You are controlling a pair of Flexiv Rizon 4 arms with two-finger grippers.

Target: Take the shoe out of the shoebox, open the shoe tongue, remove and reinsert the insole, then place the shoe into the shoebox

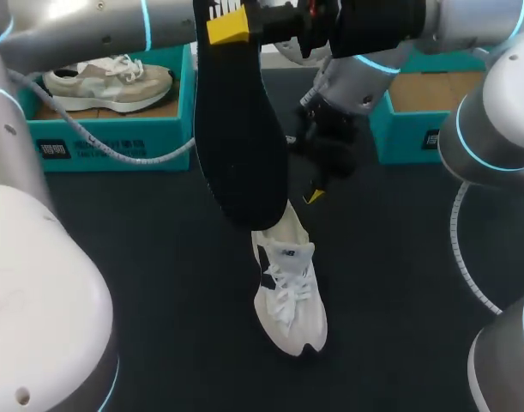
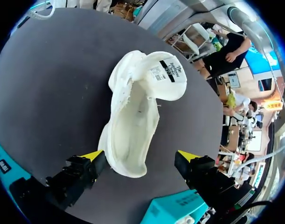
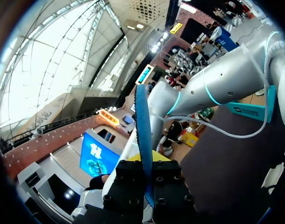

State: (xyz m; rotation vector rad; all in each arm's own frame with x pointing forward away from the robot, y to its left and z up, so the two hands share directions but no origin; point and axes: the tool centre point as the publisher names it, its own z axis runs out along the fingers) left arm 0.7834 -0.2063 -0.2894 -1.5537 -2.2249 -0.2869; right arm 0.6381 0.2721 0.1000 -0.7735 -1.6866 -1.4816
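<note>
1. White shoe (image 1: 289,296) stands on its sole in the middle of the worktop (image 1: 159,283), toe toward the near edge and heel toward the far edge. The left wrist view looks straight into it: tongue (image 2: 169,73) folded back, bare inside, no insole in there.
2. Insole (image 1: 240,129) is held well above the shoe, roughly level. The right gripper (image 3: 147,172) pinches one end, fingers closed on both flat faces. It is probably still to be tipped down so the free end can be fed into the shoe. That reads as removal done, reinsertion to come. The head view does not settle whether its free tip touches the collar. The left wrist view shows no insole at the shoe, so they are probably apart.
3. Left gripper (image 2: 141,158) hovers over the heel end, fingers spread wide to either side of it, gripping nothing. It is likely posted there to steady the shoe or keep the mouth open. It crowds the space beyond the heel — the insole would have to come down on the near side of it.
4. Along the far edge on the left is a teal shoebox (image 1: 116,142) holding a beige shoe (image 1: 107,81), with a white coiled cable (image 1: 124,154) drooping across its front wall. On the right is a second shoebox (image 1: 407,129), brown floor showing — the probable home for the white shoe. Neither box hinders insertion, but the left arm crosses the route to the right-hand box.
</note>
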